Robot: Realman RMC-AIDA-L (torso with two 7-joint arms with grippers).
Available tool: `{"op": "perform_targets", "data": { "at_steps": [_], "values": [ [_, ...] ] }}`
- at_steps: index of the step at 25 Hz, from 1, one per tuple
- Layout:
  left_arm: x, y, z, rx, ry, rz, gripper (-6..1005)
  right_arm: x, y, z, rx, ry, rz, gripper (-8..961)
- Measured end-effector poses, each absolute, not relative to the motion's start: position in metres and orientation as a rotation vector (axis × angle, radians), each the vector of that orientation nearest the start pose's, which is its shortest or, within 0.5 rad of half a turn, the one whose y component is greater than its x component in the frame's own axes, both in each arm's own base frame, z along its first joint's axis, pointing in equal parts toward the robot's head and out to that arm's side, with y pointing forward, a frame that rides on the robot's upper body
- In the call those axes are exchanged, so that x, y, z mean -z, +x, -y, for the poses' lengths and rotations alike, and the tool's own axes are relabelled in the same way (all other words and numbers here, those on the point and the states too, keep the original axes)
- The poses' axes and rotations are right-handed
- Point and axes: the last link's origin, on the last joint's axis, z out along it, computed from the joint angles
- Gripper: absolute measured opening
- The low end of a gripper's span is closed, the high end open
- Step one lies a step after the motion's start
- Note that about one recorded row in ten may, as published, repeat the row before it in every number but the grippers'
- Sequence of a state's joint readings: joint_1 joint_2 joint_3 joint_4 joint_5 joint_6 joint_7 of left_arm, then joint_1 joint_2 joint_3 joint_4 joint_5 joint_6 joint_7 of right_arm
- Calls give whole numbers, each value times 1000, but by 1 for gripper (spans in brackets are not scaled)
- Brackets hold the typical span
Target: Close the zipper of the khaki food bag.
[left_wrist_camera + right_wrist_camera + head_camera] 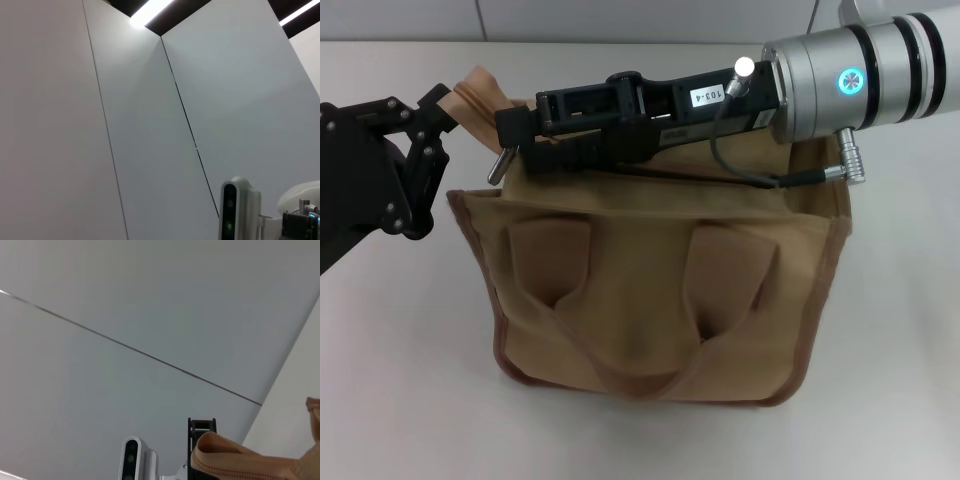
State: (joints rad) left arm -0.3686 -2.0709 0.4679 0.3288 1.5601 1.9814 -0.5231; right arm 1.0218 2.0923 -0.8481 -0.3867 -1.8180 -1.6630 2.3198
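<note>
bag (650,300) mid-table, soft canvas, likely light, sags | zipper (480,95) tail pinched by left gripper (438,112) at far-left corner | right gripper (520,130) above the bag's top, on silver pull (498,165); fingers: cannot tell | grip pull, keep tape taut

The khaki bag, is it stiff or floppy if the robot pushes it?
Probably floppy: the khaki food bag has sagging handles and creased cloth. It likely dents rather than slides. The left gripper pinching its zipper end may steady it.
</note>
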Motion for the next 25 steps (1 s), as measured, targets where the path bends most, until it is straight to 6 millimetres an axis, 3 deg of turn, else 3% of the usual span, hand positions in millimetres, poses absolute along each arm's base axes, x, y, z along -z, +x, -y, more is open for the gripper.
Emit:
{"op": "perform_targets", "data": {
  "at_steps": [25],
  "values": [
    [-36, -266, -257, 1299, -2076, -151, -1, 51, 80, -363, -904, -3032, -1744, 783]
  ]
}}
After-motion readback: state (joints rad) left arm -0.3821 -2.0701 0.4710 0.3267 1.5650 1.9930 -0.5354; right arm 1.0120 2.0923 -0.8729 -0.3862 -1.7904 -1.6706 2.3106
